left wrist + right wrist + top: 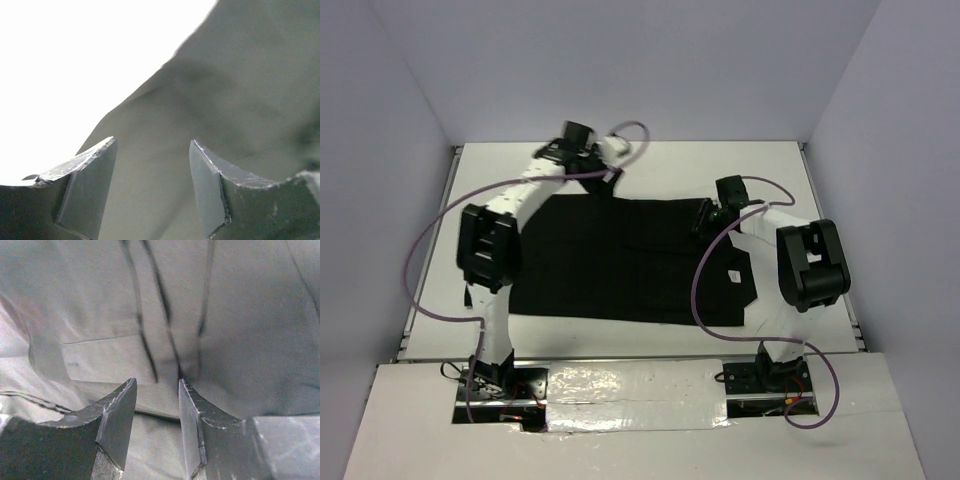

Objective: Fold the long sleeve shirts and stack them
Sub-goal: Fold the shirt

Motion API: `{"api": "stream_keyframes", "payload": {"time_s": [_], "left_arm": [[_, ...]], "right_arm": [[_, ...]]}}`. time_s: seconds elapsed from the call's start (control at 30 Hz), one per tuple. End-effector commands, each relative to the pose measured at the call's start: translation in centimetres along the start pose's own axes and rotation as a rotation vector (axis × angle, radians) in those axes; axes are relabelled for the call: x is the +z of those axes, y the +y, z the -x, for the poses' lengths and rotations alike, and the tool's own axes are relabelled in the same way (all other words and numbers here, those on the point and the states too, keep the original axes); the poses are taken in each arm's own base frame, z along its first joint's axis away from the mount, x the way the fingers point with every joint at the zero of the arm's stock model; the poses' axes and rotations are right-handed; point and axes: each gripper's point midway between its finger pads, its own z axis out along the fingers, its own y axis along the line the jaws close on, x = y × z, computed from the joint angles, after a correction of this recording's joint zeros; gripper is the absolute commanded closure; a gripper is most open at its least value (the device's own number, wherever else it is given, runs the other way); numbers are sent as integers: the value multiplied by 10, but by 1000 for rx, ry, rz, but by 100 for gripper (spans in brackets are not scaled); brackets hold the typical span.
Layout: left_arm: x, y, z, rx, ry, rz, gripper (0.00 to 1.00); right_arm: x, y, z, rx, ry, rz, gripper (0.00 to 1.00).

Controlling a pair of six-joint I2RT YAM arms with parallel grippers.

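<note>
Left gripper (152, 141): jaws spread wide over far edge of long sleeve shirt (610, 260) | right gripper (157, 381): jaws narrowly parted, tips at creased cloth | shirt: black, spread flat mid-table (720, 160) | white tag (731, 274): right side, writing unreadable

left arm (492, 245) stretched far | left gripper (152, 147) jaws wide | right arm (810, 262) folded (elbow high) | right gripper (157, 387) jaws narrowly apart
</note>
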Motion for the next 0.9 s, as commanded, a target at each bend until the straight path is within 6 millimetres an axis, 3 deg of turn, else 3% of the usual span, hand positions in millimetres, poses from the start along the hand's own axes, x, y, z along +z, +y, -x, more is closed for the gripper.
{"api": "stream_keyframes", "payload": {"time_s": [0.0, 0.03, 0.1, 0.13, 0.2, 0.23, 0.4, 0.53, 0.63, 0.8, 0.87], "left_arm": [[-78, 77, -15, -277, -72, 217, 27], [-97, 104, -34, -361, -76, 275, 26], [-122, 134, -68, -468, -70, 337, 24], [-127, 141, -78, -518, -69, 351, 23], [-148, 167, -114, -614, -62, 409, 20], [-148, 172, -125, -651, -60, 408, 20], [-168, 209, -181, -783, -27, 471, 18], [-164, 219, -202, -787, 15, 461, 17], [-145, 217, -216, -795, 48, 412, 15], [-129, 228, -243, -810, 100, 457, 14], [-123, 233, -245, -804, 95, 455, 14]], "right_arm": [[-28, 20, 38, -173, -154, -60, 53], [-25, 24, 36, -208, -146, -63, 51], [-22, 39, 47, -224, -150, -28, 49], [-12, 35, 45, -213, -122, -45, 49], [-10, 46, 64, -222, -147, -39, 48], [-1, 39, 66, -216, -132, -73, 48], [14, 53, 98, -229, -147, -79, 44], [33, 52, 108, -242, -129, -79, 42], [40, 63, 118, -276, -126, -46, 42], [52, 63, 117, -291, -105, -29, 41], [52, 64, 117, -296, -107, -21, 41]]}}
